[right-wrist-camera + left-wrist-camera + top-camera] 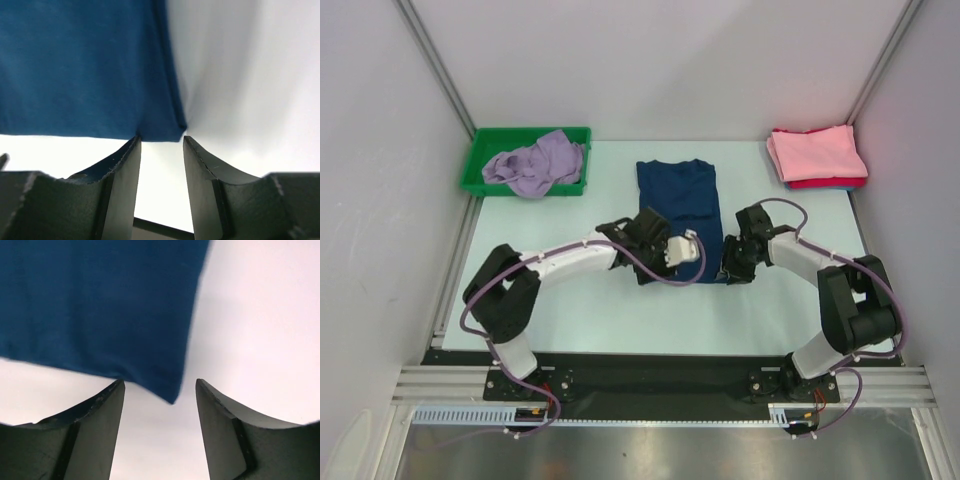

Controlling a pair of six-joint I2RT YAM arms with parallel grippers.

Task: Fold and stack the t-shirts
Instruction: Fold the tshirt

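**Ana:** Bases of both arms are sitting nearest us, at the near edge of the table (620, 305). Both arms are reaching in toward the navy t-shirt (680, 195).

**Ben:** And it's lying with its long axis running straight away from them, near hem facing the arms. The left gripper (695, 258) is hovering over that hem and the right gripper (728, 268) is at its right corner. Neither is looking clearly nearer.

**Ana:** The lavender t-shirt (535, 160) is slumping in the green bin (520, 132), and the pink folded stack (815, 152) is sitting far right.

**Ben:** From the left wrist, the jaws are standing wide and gripping nothing. A navy corner is pointing at the gap, just ahead of the tips.

**Ana:** And the right wrist?

**Ben:** Those jaws are gaping narrower and are also empty. The corner is lying right at the tips, touching or not I can't tell, with the cloth spreading ahead and leftward.
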